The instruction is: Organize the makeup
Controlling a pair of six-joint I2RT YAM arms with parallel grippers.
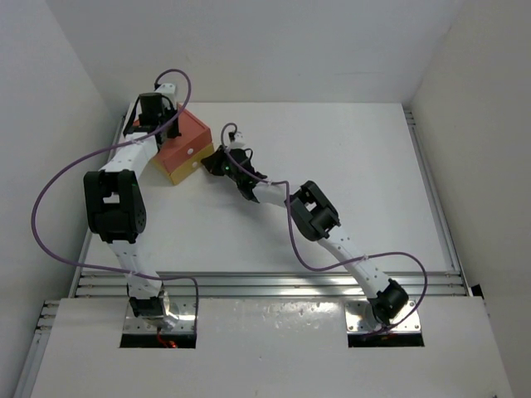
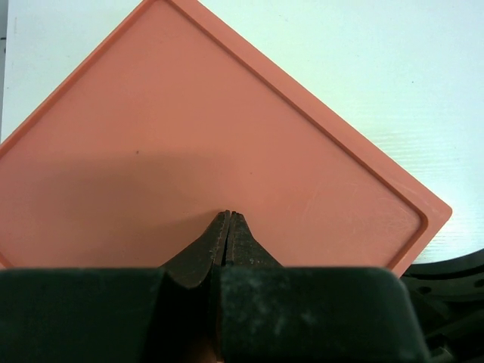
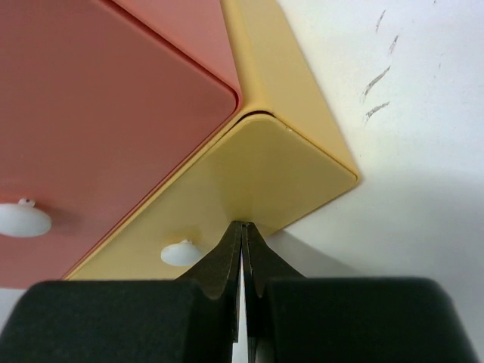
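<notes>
Two robot arms close in on an orange-and-yellow drawer box [image 1: 184,149] that stands at an angle in the far left part of the white desk [image 1: 348,182]. The makeup is not visible in any of the three views, so neither its look nor its place can be told.

The left tool [image 2: 229,215] hangs over the box's flat orange top [image 2: 189,128], a smooth panel with a raised rim and rounded corners. Its dark fingers are clenched together with nothing between them, and their tips point at the middle of the panel. Whether they touch it cannot be told.

The right tool [image 3: 242,224] is likewise pressed shut and grasps nothing. Its tips are up against the yellow lower front [image 3: 265,174], near that front's rounded corner and just beside a small white knob [image 3: 180,252]. A second white knob [image 3: 23,219] sits on the orange front [image 3: 98,128] next to it.

From above, the left arm reaches along the desk's left edge to the box's far side. The right arm stretches diagonally across the desk to the box's near face. Purple cables [image 1: 50,191] loop off both arms, and faint grey scuff marks [image 3: 376,83] streak the desk beside the box.
</notes>
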